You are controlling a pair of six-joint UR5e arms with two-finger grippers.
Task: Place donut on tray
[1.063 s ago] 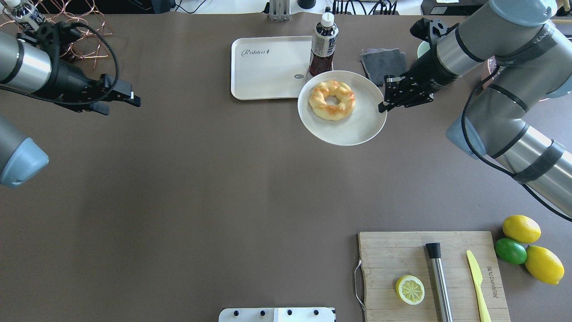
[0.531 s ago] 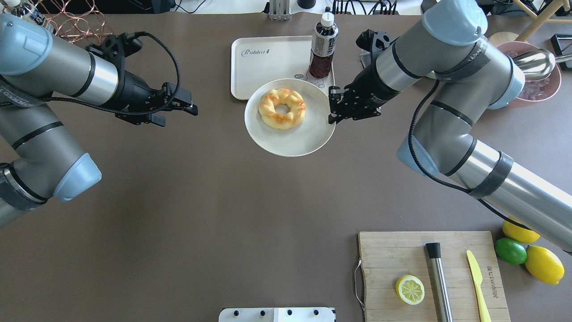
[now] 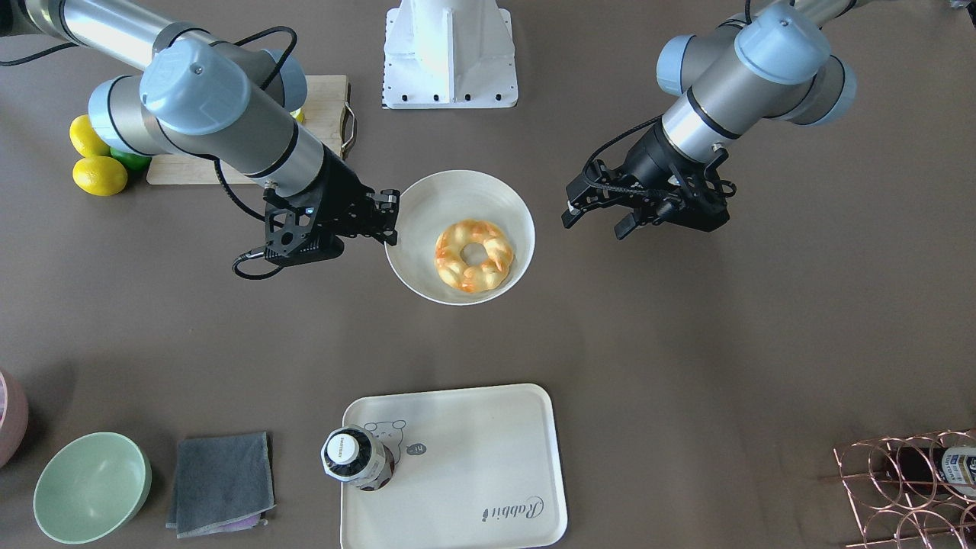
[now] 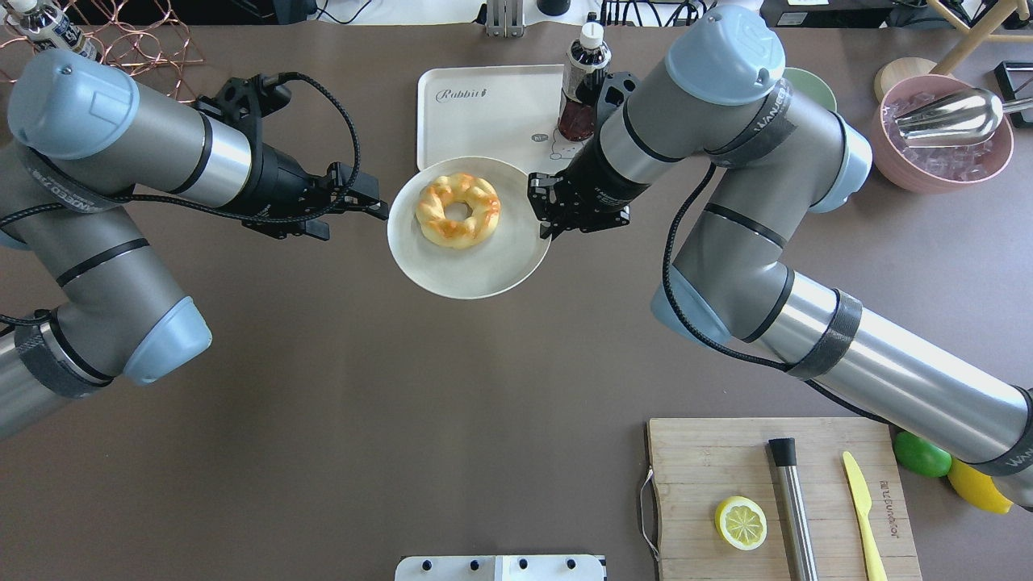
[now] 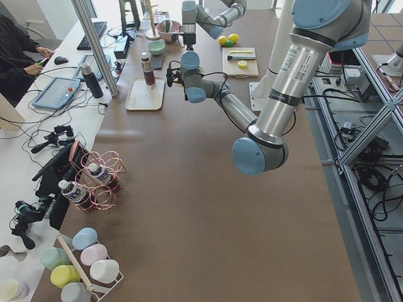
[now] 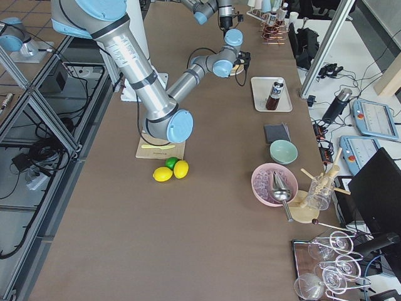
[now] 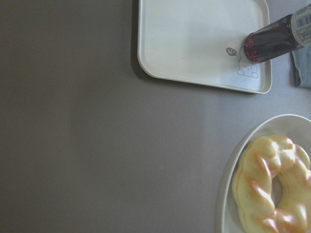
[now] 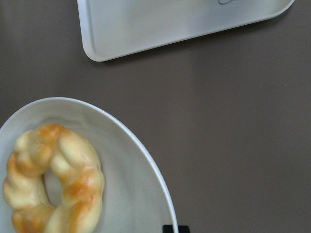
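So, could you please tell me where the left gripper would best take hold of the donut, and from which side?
Probably from above, on the arc of the donut nearest the left gripper, with one finger in the centre hole and one outside. It lies flat on the plate, whose raised rim blocks a sideways approach, and the right gripper holds the opposite rim.

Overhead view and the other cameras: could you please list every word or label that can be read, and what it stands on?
"Rabbit": script on the tray.
"hi": tiny speech bubble by the tray's bear print.
Bottle label: too small to read.
Cutting board engraving: too blurred to read.
Arm straps: lettering too blurred to read.
Plate and donut: no text.
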